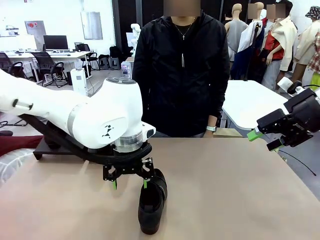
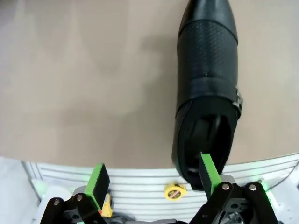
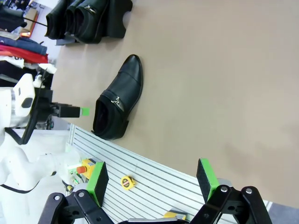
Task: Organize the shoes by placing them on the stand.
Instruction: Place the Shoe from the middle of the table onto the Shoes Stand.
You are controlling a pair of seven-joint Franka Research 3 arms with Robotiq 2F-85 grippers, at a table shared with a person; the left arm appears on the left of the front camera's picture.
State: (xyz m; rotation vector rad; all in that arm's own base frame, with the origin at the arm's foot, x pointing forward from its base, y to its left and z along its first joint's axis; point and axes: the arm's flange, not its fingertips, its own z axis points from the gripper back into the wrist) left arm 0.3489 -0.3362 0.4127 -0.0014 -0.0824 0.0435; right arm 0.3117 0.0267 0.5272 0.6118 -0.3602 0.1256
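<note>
Left gripper points straight down from a low, bent arm, its jaws spread wide and holding nothing, one green pad just at the heel opening of a black shoe lying on the tan table. Right gripper hovers high at the table's right edge, tilted inward, also wide open and empty. Other shoes sit together on the stand, well apart.
</note>
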